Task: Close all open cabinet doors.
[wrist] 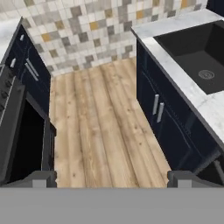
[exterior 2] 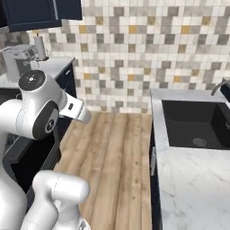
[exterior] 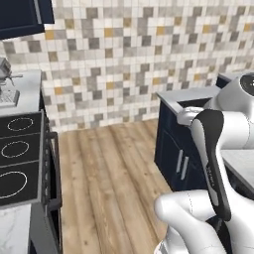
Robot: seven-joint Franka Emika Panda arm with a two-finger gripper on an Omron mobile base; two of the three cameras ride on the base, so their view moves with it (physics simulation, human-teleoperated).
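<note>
Your end effector (wrist: 112, 178) hangs over the wooden floor (wrist: 100, 127), fingertips spread wide with nothing between them. You have a navy cabinet door (exterior 2: 33, 13) high at upper left above the stove (exterior: 20, 154); whether it stands ajar, you cannot tell. The sink (exterior 2: 195, 123) sits in the marble counter (exterior 2: 193, 179) to your right.

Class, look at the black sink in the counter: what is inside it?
Inside the sink a round drain shows on the bare floor of the basin. Its near wall is hidden behind the counter edge.
</note>
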